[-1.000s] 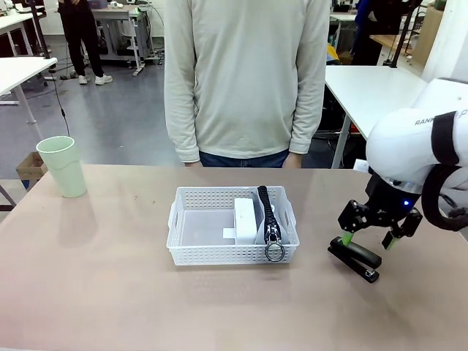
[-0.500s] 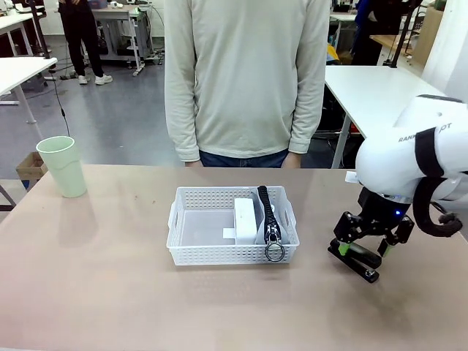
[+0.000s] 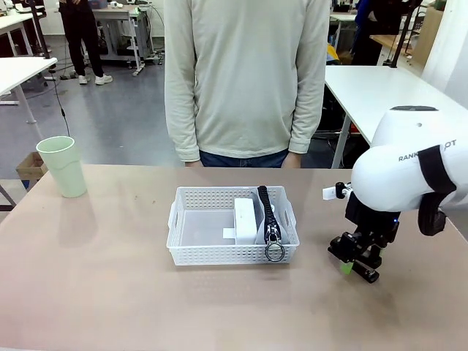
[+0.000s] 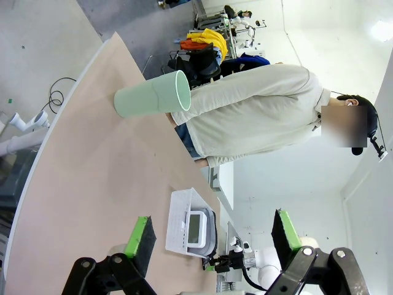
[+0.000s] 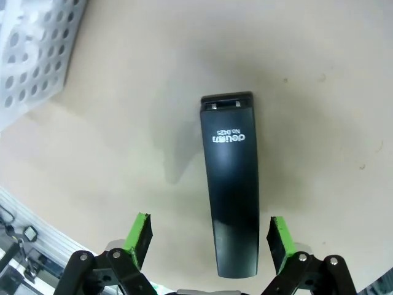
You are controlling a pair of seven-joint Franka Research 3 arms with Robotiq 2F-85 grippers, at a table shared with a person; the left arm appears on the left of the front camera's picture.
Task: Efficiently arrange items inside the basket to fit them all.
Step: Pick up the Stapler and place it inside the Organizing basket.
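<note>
Over the left end, the left gripper [image 4: 212, 243] hangs with jaws apart and empty, and the pale green cup [image 3: 62, 167] stands by the counter's [image 3: 110, 292] far left corner. Mid-counter, the basket [image 3: 219, 254] holds the small white box [image 3: 245, 218] and grey zip pouch [image 3: 268, 212] at its right end, their lower parts hidden by its wall. Near the right edge, the right gripper [image 3: 356, 262] straddles the black stapler [image 5: 230, 184], jaws wide and clear of it; the stapler's white "deli" print reads upside down, its number line unclear.

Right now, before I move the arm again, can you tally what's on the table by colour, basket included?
White: 2, basket and small box
Grey: 1, zip pouch
Black: 1, stapler
Pale green: 1, cup
Total: 5
</note>
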